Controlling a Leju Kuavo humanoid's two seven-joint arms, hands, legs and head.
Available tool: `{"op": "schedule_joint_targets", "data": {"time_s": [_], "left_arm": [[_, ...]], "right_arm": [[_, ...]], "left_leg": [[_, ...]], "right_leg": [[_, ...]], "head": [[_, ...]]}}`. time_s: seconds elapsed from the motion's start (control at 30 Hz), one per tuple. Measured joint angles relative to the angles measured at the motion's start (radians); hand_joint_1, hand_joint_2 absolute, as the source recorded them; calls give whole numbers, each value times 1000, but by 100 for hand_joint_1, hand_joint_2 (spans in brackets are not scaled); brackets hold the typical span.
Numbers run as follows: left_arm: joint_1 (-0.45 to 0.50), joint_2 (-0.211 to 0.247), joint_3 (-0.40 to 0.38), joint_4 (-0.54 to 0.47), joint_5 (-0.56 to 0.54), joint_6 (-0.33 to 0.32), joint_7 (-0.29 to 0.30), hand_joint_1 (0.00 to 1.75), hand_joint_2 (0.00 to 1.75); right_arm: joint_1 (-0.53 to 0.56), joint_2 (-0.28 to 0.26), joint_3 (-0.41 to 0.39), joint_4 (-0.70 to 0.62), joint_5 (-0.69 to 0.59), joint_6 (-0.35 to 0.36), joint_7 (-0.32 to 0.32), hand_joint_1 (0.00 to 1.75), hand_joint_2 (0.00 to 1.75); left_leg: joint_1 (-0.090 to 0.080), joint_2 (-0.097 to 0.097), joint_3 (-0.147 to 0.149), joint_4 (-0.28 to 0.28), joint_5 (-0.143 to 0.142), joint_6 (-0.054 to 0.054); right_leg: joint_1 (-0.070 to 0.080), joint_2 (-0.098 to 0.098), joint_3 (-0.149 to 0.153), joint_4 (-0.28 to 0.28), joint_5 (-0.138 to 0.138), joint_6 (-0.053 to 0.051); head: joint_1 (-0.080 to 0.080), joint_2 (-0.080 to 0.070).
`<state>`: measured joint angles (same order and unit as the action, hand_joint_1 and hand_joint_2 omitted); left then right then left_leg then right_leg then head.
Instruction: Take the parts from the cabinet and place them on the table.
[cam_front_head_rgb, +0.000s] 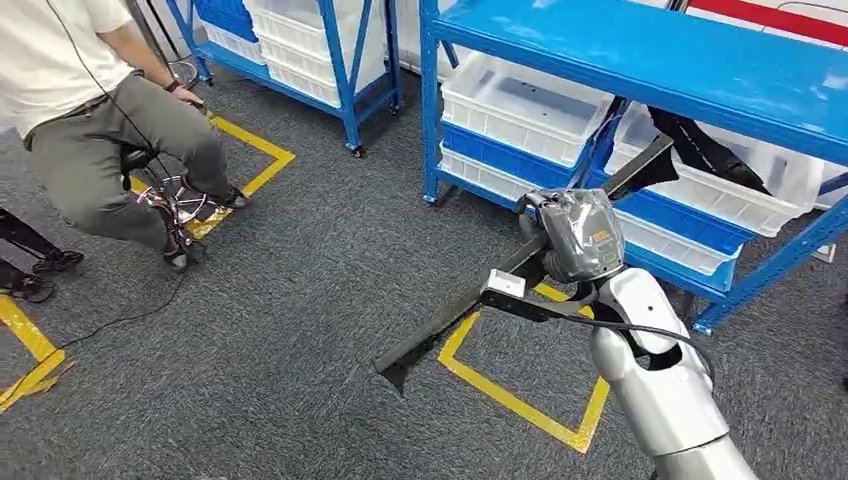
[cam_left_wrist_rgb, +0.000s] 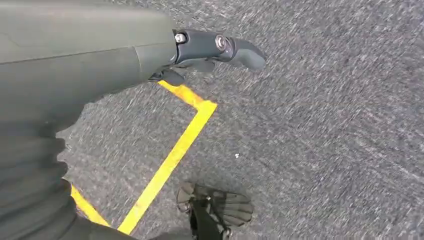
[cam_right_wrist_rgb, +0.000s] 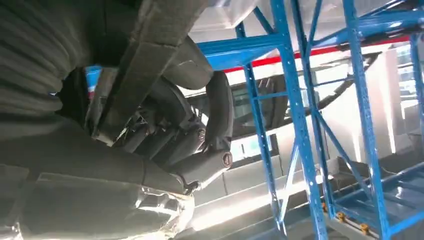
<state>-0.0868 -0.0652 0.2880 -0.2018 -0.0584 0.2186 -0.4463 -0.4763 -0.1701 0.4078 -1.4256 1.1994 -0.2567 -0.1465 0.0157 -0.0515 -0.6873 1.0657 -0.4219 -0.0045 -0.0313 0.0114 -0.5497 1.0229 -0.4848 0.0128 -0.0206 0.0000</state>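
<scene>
A long, flat black part (cam_front_head_rgb: 450, 320) slants across the head view, from low above the carpet up toward the blue cabinet (cam_front_head_rgb: 640, 50). My right hand (cam_front_head_rgb: 572, 235), wrapped in clear plastic, grips it near its middle. Seen from the right wrist, the fingers (cam_right_wrist_rgb: 200, 145) curl round the same part (cam_right_wrist_rgb: 155, 45). Another black part (cam_front_head_rgb: 700, 145) lies in a white bin (cam_front_head_rgb: 720, 195) on the cabinet's shelf. My left hand (cam_left_wrist_rgb: 200, 50) hangs over the grey carpet with nothing in it, one finger stretched out.
A person (cam_front_head_rgb: 100, 130) sits on a stool at the left, with a cable trailing on the floor. A second blue rack (cam_front_head_rgb: 340, 60) with white bins stands behind. Yellow tape squares (cam_front_head_rgb: 520, 400) mark the carpet in front of the cabinet.
</scene>
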Motion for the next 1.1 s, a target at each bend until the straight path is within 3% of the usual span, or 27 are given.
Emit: {"op": "schedule_joint_targets", "data": {"time_s": [0.03,0.07,0.1,0.13,0.17,0.23,0.27,0.3,0.33,0.43,0.47,0.5,0.53,0.6,0.63,0.67,0.7,0.77,0.8,0.83,0.87,0.93,0.97,1.0,1.03,1.07,1.1], "left_arm": [[-3,0,0,0,-2,0,0,0,175],[-4,0,0,0,-2,0,0,0,175],[-4,0,0,0,-1,0,2,0,175],[-3,-1,0,0,-1,-1,2,0,175],[-3,-1,0,0,-1,-3,2,0,175],[-2,-1,0,0,-4,-8,2,0,175],[-3,-1,0,0,-6,-9,3,0,175],[-6,-1,0,-1,-12,-11,6,0,175],[-11,-2,0,-1,-15,-13,11,0,175],[-13,-3,0,-1,-18,-14,18,0,175],[-13,-5,0,-1,-18,-14,21,0,175],[-14,-11,0,-1,-22,-15,21,0,175],[-18,-11,0,-1,-26,-15,23,0,175],[-23,-16,-1,-1,-38,-15,33,0,175],[-25,-18,-1,-1,-46,-17,41,0,175],[-25,-20,-2,-1,-51,-18,45,0,175],[-25,-22,-2,-1,-55,-18,48,0,175],[-29,-26,-2,-1,-56,-19,49,0,175],[-32,-26,-2,-1,-57,-21,49,0,175],[-37,-25,-2,-1,-58,-22,50,0,175],[-37,-25,-3,-1,-64,-24,56,0,175],[-33,-24,-8,0,-72,-31,70,0,175],[-32,-21,-10,0,-74,-31,75,0,175],[-32,-21,-11,0,-75,-32,77,0,175],[-36,-22,-11,0,-79,-34,79,0,175],[-39,-22,-13,0,-80,-35,84,0,175],[-41,-22,-15,0,-83,-44,103,0,175]], "right_arm": [[1,0,0,-3,0,-2,0,175,175],[2,0,1,-3,2,-2,0,175,175],[3,0,2,-3,3,-2,0,175,175],[5,0,3,-3,5,-2,0,175,175],[8,1,4,-3,8,-2,0,175,175],[15,3,7,-9,16,-1,0,175,175],[18,4,9,-15,21,-1,0,175,175],[24,4,11,-25,29,-1,2,175,175],[32,2,12,-36,32,-1,5,175,175],[57,2,18,-52,35,-2,5,175,175],[63,0,20,-61,35,-2,4,175,175],[65,-8,19,-65,34,-2,2,175,175],[66,-11,20,-68,33,-2,1,175,175],[75,-23,20,-68,29,-2,0,175,175],[81,-27,21,-68,28,-2,0,175,175],[86,-30,21,-68,27,-2,0,175,175],[89,-31,21,-69,27,-2,1,175,175],[92,-32,22,-71,27,-2,1,175,175],[95,-35,22,-72,25,-2,1,175,175],[95,-36,22,-72,22,-2,1,175,175],[96,-40,23,-72,17,-3,1,175,175],[94,-41,24,-72,11,-4,0,175,175],[93,-42,24,-72,10,-4,0,175,175],[92,-42,24,-72,10,-4,0,175,175],[92,-42,24,-74,10,-6,0,175,175],[93,-44,24,-74,10,-6,0,175,175],[95,-45,24,-74,10,-6,0,175,175]], "left_leg": [[1,28,-32,75,-46,-5],[3,41,-69,163,-89,-8],[4,46,-103,243,-122,-9],[4,47,-119,284,-131,-10],[4,49,-110,276,-120,-9],[2,57,-26,138,-56,2],[-3,83,36,36,-22,14],[-14,125,68,-24,-27,25],[-17,114,66,-27,-22,29],[-23,84,58,-29,-17,38],[-9,73,68,-49,-2,51],[-10,66,68,-53,2,54],[-8,59,65,-53,5,60],[-8,36,62,-53,6,61],[-8,22,61,-53,7,60],[-6,9,61,-52,9,58],[-4,-5,61,-52,11,55],[2,-30,61,-50,13,47],[1,-44,58,-48,15,37],[-3,-55,51,-40,13,30],[-4,-63,45,-45,18,23],[2,-81,38,-49,29,10],[8,-87,33,-45,28,8],[3,-37,27,-29,15,7],[0,13,2,25,-24,3],[2,37,-37,112,-71,-1],[3,46,-75,196,-108,-2]], "right_leg": [[5,-11,-2,0,0,-10],[9,-22,-3,0,0,-10],[13,-35,-5,0,0,-11],[15,-44,-6,0,1,-11],[17,-56,-6,0,1,-11],[21,-77,-5,0,0,-11],[24,-87,-4,0,-1,-11],[27,-96,-6,0,-1,-11],[39,-105,-9,1,-3,-7],[36,-133,-5,-5,-2,-3],[42,-118,-11,3,-12,7],[33,-65,-19,28,-27,7],[30,-33,-44,84,-58,2],[22,-17,-119,247,-124,-1],[19,-16,-150,313,-140,7],[16,-16,-155,320,-135,15],[11,-15,-132,273,-108,30],[-2,2,-52,105,-36,58],[-16,48,-11,16,-12,67],[-8,62,-6,2,-13,58],[-6,45,-4,4,-10,44],[1,30,-9,8,-4,31],[-11,17,-8,5,1,21],[-7,9,-8,4,4,16],[-3,-2,-8,4,4,3],[3,-16,-9,4,3,-2],[9,-29,-10,5,2,-7]], "head": [[-3,0],[-3,0],[-3,0],[-4,0],[-3,0],[-3,0],[-3,0],[-3,0],[-1,0],[0,0],[2,0],[2,0],[2,0],[6,0],[7,0],[6,0],[7,0],[6,0],[9,0],[10,0],[6,0],[6,0],[6,0],[5,0],[-4,0],[-5,0],[-3,0]]}}
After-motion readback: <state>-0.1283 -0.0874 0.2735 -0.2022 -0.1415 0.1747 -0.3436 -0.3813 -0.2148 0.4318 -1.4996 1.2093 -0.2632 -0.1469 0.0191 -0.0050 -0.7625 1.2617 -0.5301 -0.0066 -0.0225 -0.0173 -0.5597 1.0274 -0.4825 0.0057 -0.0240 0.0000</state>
